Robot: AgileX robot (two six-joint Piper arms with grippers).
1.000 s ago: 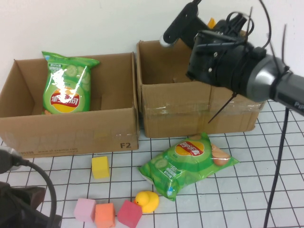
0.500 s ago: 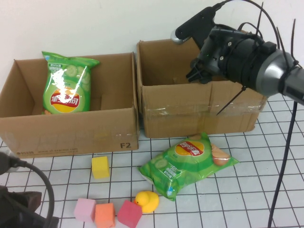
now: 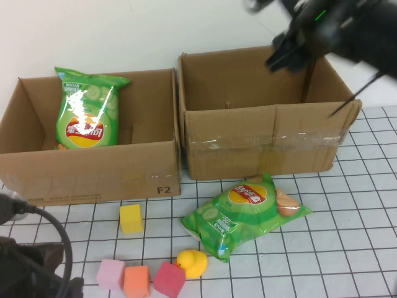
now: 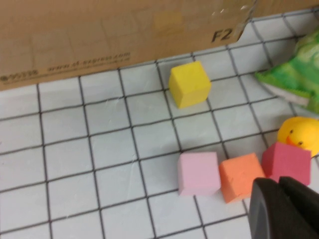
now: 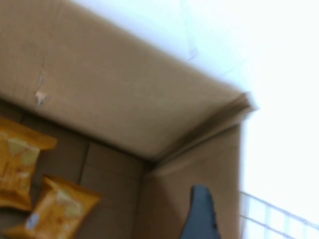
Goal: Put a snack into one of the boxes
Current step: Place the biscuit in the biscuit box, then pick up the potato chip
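Observation:
A green chips bag [image 3: 248, 213] lies flat on the grid table in front of the right cardboard box [image 3: 260, 146]. A second green chips bag [image 3: 87, 108] stands inside the left box [image 3: 93, 171]. My right gripper [image 3: 288, 49] is raised over the right box's back right corner, open and empty; only one finger [image 5: 202, 216] shows in the right wrist view. Two orange snack packs [image 5: 55, 209] lie on that box's floor. My left gripper [image 4: 285, 209] is shut and empty, raised over the table's front left.
A yellow cube [image 3: 131, 218], a pink cube [image 3: 110, 274], an orange cube [image 3: 137, 280], a red cube [image 3: 169, 279] and a yellow rubber duck [image 3: 192, 263] sit on the table in front of the boxes. A white wall stands behind the boxes.
My right arm has lifted up and to the right, from in front of the right box's opening to its back right corner. The left arm and the bags have not moved.

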